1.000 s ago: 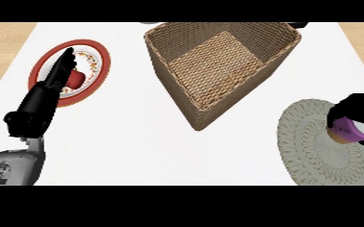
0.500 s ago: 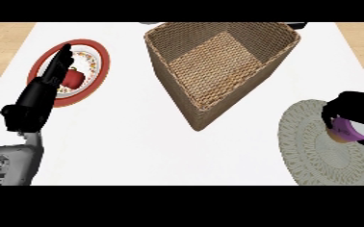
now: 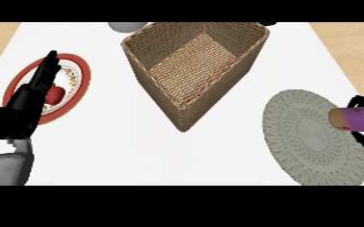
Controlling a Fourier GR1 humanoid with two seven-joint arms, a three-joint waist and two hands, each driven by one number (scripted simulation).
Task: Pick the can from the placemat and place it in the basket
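A purple can (image 3: pixel 350 117) with a tan end shows at the view's right edge, lying sideways above the right rim of the round grey-green placemat (image 3: pixel 309 137). My right hand (image 3: pixel 356 100) is mostly out of view; its dark fingers show above and below the can, curled round it. The woven basket (image 3: pixel 250 53) stands at the top centre, left of the can, and nothing is in it. My left hand (image 3: pixel 32 96) rests open at the far left, fingers straight, over a plate.
A red-rimmed plate (image 3: pixel 77 79) with a red item (image 3: pixel 55 94) lies at the left under my left hand. A grey round object (image 3: pixel 128 26) sits behind the basket at the counter's far edge. Bare white counter (image 3: pixel 113 144) lies between plate and placemat.
My right hand has drawn to the right with the can, so most of the hand is past the view's edge. The can's tan end now faces left. The left hand barely shifted.
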